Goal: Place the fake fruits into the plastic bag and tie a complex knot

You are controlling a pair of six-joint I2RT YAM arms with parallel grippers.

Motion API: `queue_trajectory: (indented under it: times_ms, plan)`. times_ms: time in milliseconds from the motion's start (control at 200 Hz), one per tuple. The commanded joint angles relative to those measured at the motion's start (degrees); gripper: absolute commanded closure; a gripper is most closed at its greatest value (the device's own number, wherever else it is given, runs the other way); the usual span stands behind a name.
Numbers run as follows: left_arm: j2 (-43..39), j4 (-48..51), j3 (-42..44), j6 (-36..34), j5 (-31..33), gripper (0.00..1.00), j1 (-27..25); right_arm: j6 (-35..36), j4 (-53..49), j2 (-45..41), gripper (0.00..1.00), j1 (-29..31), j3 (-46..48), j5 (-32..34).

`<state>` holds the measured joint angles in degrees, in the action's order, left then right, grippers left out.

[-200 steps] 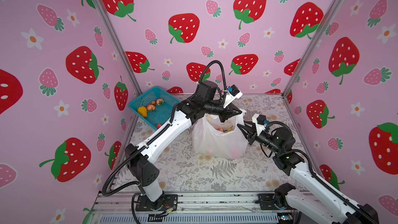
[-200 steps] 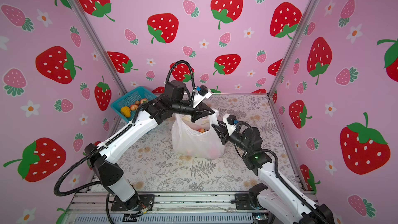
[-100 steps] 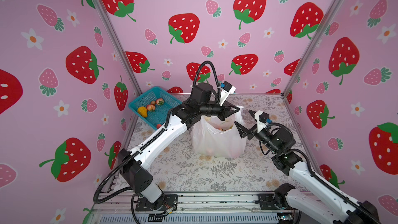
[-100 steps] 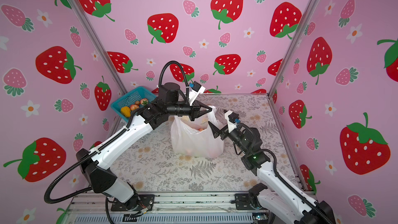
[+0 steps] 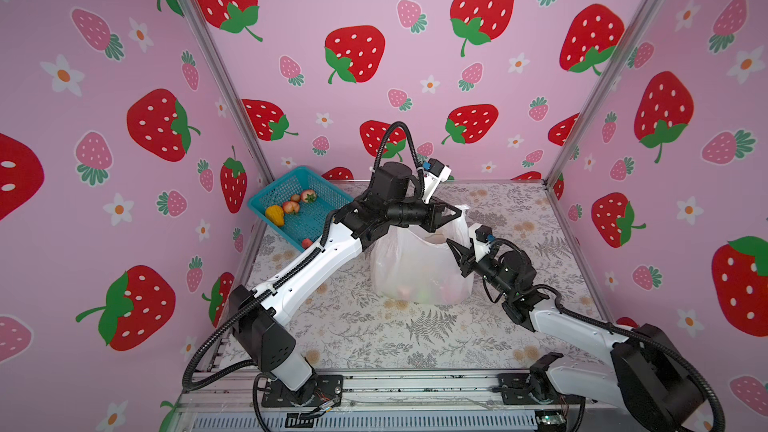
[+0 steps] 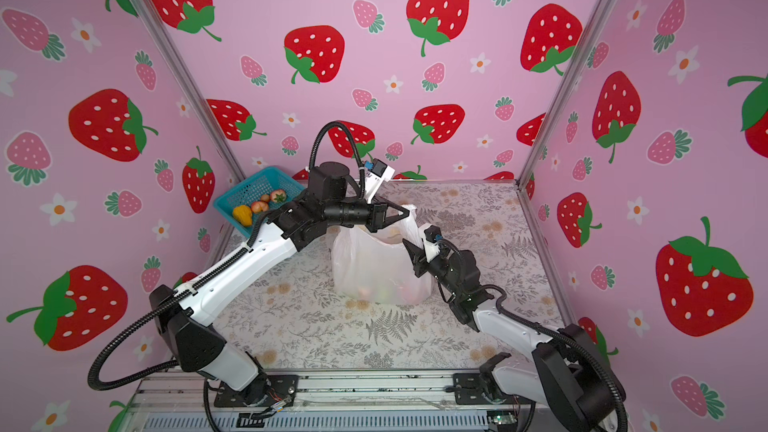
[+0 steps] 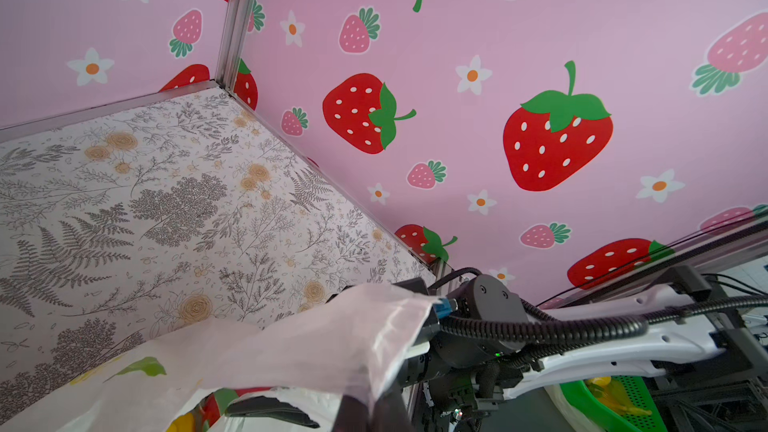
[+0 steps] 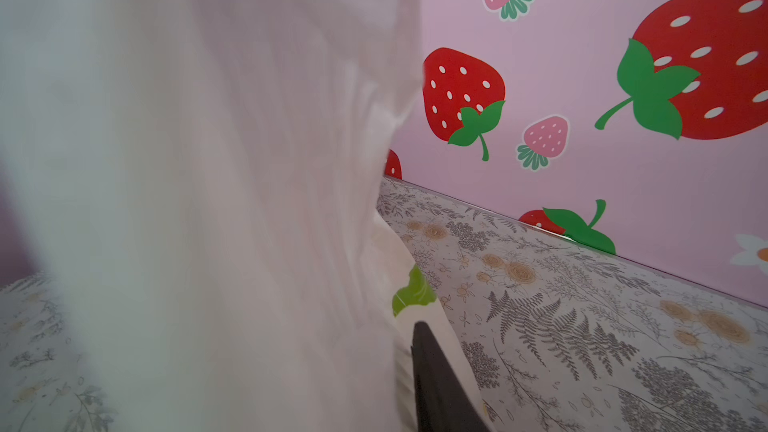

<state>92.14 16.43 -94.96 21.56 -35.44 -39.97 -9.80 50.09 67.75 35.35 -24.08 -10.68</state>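
Translucent white film is what this moment is about: the plastic bag [image 5: 415, 268] stands upright on the counter [image 5: 415, 338], about midway between its left and right edges and nearer the front edge than the back. I can make out some of the fake fruits [image 5: 405, 290] through its lower wall. Others still lie in the teal basket [image 5: 286, 178] at the counter's back left corner, so I judge the filling unfinished and nothing tied yet. My left hand [image 5: 455, 214] reaches over the mouth from the left with its jaws together, pinched on a handle at the bag's upper right. That handle rises taut from the rim towards the back right. The left wrist view shows the film draped over the fingers. My right hand [image 5: 456, 257] sits just beside the bag's right wall, below the left hand, pointing back and left at the film. Its wrist view is about half filled by the bag, with one finger [image 8: 436, 376] showing, so I cannot tell whether its jaws grip plastic or stand free. The right hand is clearly the nearer one to the slack right side of the rim, so I'd expect any move there to be a short reach towards the back left.
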Motion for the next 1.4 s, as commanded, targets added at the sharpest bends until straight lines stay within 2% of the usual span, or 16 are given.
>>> queue_trajectory:
  times_ms: [0,45,105,180,290,475,545,620,700,850,966,991,1091,1161,1276,1396]
  plan:
    - [-1.13,-5.36,0.40,5.10,-0.56,1.00,0.24,-1.21,4.07,-2.87,0.43,1.04,-1.60,4.08]
    - [-1.29,-5.85,0.79,6.75,-0.19,1.00,0.24,-1.18,4.39,-2.85,0.32,1.84,-2.41,5.92]
    - [-1.58,-6.57,1.36,9.10,0.59,1.00,0.09,-1.18,5.53,-2.14,0.25,2.98,-3.61,8.38]
    - [-2.11,-7.94,2.45,12.25,1.45,1.00,-0.28,-1.31,7.24,-0.18,0.21,4.78,-5.47,11.23]
    - [-2.96,-11.06,4.85,18.20,2.91,1.00,-0.86,-2.01,10.71,3.26,0.21,7.68,-8.09,19.81]
    - [-4.57,-15.47,8.78,27.42,4.09,1.00,-1.17,-5.86,13.87,10.02,0.27,10.43,-12.90,41.09]
    - [-5.37,-15.87,9.55,28.92,4.99,1.00,-1.16,-7.38,12.58,13.59,0.38,10.53,-14.81,47.04]
    - [-6.04,-15.64,9.63,29.34,6.01,1.00,-1.14,-8.97,10.07,17.24,0.47,10.58,-14.99,50.59]
    - [-6.41,-14.70,9.31,29.24,6.43,1.00,-0.85,-10.94,9.79,18.85,0.55,10.61,-11.42,50.70]
    - [-6.12,-13.59,9.09,28.77,6.52,1.00,0.05,-9.98,9.36,16.38,0.57,10.53,-6.29,44.25]
    - [-5.27,-12.81,8.40,27.96,5.35,1.00,0.83,-3.63,7.15,11.27,0.49,9.72,-5.74,34.74]
    - [-5.08,-12.37,8.08,27.63,5.10,1.00,0.94,-2.86,6.24,9.61,0.42,9.11,-5.81,32.37]
    - [-4.85,-11.37,7.57,26.49,4.47,1.00,1.38,-1.36,1.99,3.89,0.24,4.39,-5.81,17.31]
    - [-4.91,-11.16,7.51,25.97,4.17,1.00,1.49,-0.81,0.27,1.08,0.16,0.71,-6.11,6.73]
    - [-4.87,-10.76,7.33,25.37,3.62,1.00,1.57,4.21,-4.54,-0.78,0.11,-3.06,-8.81,-7.24]
    - [-4.87,-10.47,7.18,24.85,2.63,1.00,1.65,6.11,-8.84,2.15,0.09,-7.53,-14.39,-21.03]
